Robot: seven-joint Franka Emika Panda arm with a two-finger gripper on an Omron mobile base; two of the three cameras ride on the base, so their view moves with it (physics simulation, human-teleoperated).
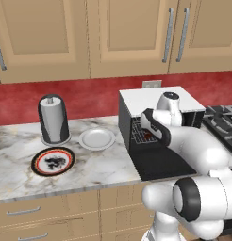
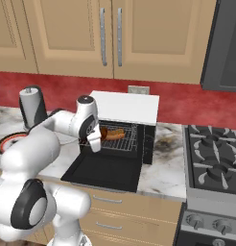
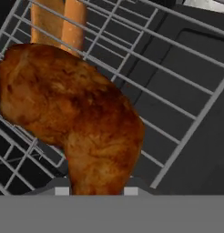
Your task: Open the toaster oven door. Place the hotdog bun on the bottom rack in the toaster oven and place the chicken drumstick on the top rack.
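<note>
Currently the end effector [image 3: 96,191] pinches the chicken drumstick [image 3: 73,113] above the top rack [image 3: 177,113].

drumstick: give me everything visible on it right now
The chicken drumstick is glossy, mottled brown, with a bulbous meaty end narrowing toward the gripper, which is shut on that thin end. It hangs over a grey wire rack at the mouth of the toaster oven; whether it touches the wires cannot be told. The hotdog bun lies beyond it.
</note>
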